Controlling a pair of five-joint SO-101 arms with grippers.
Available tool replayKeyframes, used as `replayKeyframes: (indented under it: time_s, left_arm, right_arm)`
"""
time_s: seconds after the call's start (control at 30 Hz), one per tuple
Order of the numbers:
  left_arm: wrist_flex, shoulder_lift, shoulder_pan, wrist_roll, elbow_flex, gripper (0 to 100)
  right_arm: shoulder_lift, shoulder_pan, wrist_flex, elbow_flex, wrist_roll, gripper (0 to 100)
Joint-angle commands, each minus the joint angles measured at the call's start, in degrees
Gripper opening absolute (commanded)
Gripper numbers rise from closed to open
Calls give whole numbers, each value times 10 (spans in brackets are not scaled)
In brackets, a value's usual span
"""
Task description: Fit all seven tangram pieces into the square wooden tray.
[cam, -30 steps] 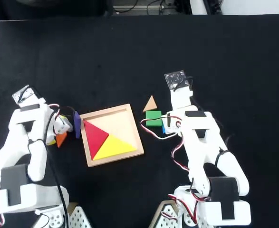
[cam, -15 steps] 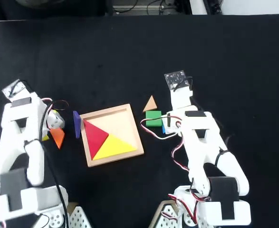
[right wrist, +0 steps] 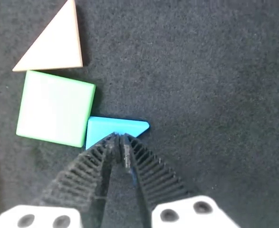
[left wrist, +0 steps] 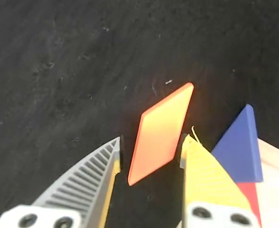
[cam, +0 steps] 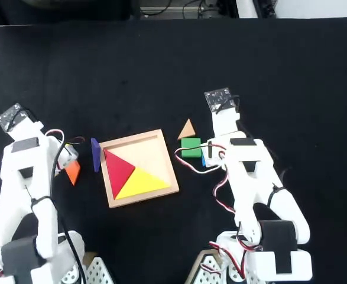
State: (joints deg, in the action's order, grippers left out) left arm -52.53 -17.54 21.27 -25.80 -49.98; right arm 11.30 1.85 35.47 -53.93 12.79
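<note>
The square wooden tray (cam: 139,135) holds a red triangle (cam: 119,168) and a yellow triangle (cam: 142,182). A dark blue triangle (cam: 95,155) stands against its left rim. Left of that lies an orange parallelogram (cam: 73,172), flat on the cloth. My left gripper (left wrist: 151,140) is open, one finger on each side of the orange parallelogram (left wrist: 160,128). Right of the tray lie a tan triangle (cam: 187,129), a green square (cam: 191,147) and a light blue triangle (right wrist: 115,128). My right gripper (right wrist: 120,138) is shut, its tips over the light blue triangle.
Black cloth covers the whole table (cam: 161,71). Both arm bases stand at the near edge. Open cloth stretches behind the tray and to the far right. The tray's upper right half is bare wood (cam: 152,152).
My left arm has risen a little and now sits over the orange parallelogram. The right arm has not moved.
</note>
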Motion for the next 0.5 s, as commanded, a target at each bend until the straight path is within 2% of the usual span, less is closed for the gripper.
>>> replayKeyframes:
  time_s: [0.0,0.3,0.47]
  left_arm:
    - [19,27,5,2,13,210]
    - [18,149,14,1,80,206]
    - [18,172,13,1,107,205]
  right_arm:
    - [-4,11,5,21,4,12]
    - [-4,11,5,21,4,12]
    - [-4,11,5,21,4,12]
